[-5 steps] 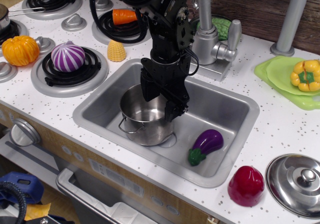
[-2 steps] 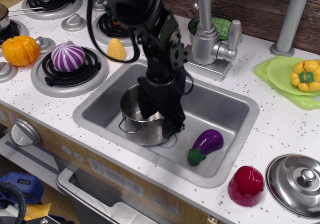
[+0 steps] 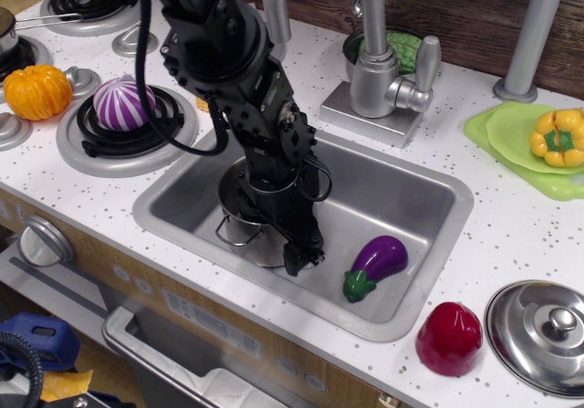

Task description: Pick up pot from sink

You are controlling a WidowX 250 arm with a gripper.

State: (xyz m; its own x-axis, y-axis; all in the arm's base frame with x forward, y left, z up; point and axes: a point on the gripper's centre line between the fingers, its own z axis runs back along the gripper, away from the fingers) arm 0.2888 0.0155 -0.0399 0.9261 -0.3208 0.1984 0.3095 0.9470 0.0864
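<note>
My claw (image 3: 285, 239) reaches down over the pot (image 3: 239, 225) at the sink's (image 3: 401, 209) nine o'clock end to take its rim, but I cannot tell whether it grips.

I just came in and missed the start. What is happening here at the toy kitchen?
A black robot arm is reaching down into the sink for the small steel pot. Its gripper is low over the pot and hides most of it; whether the fingers have closed cannot be seen. The pot stands on the sink floor. A purple eggplant lies beside it, apart.
</note>
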